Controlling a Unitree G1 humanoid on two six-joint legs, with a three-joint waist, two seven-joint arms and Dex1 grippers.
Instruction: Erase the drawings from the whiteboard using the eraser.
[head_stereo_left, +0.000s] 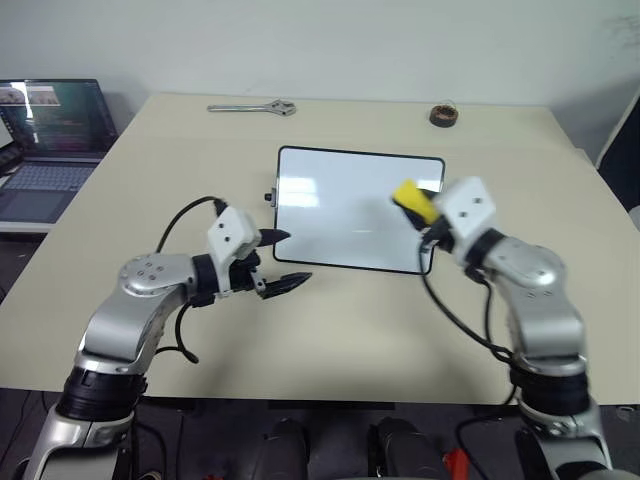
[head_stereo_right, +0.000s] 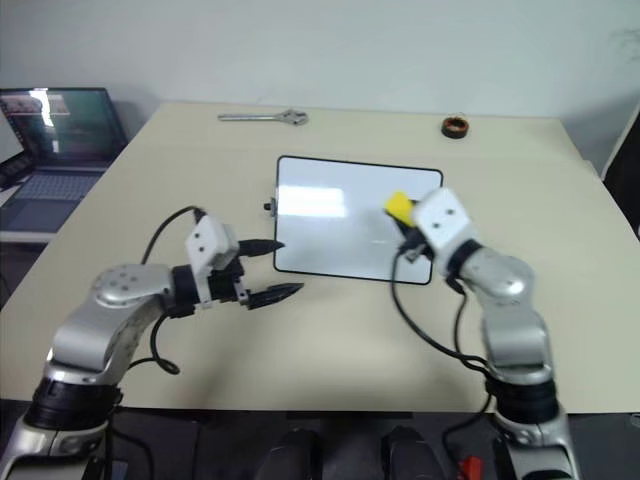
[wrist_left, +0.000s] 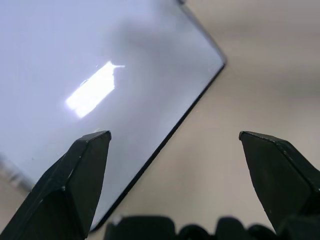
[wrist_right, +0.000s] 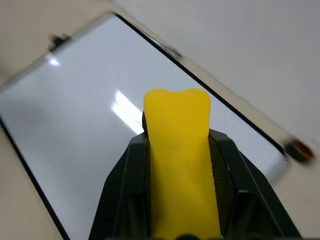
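The right gripper (wrist_right: 180, 150) is clamped on the eraser (wrist_right: 179, 150), its two black fingers (wrist_right: 122, 190) pressed against the yellow block's sides, with the block's rounded end sticking out past the fingertips. In the head views the eraser is raised over the right part of the whiteboard (head_stereo_left: 340, 215), near the board's right short edge. The eraser does not touch the board's surface.

The left gripper (head_stereo_left: 281, 259) has its fingers spread wide apart with nothing between them. It sits just off the board's lower left corner, one fingertip at the board's left edge and the other over the table (head_stereo_left: 330, 330) in front of the board. From the left wrist view, the board's black frame runs diagonally between the two fingertips (wrist_left: 85, 165).

The board stands near the middle of the table, its long sides running left to right. Its white face looks clean in every view, showing only bright reflections; no drawings can be made out on it. A small black knob (head_stereo_left: 271, 196) sticks out from the board's left short side.

Beyond the board, toward the table's far edge, lies a wrench (head_stereo_left: 252, 107), to the board's far left. A dark round roll (head_stereo_left: 444, 115) sits to the board's far right. A laptop (head_stereo_left: 50, 140), open and lit, stands off the table, well to the board's left.
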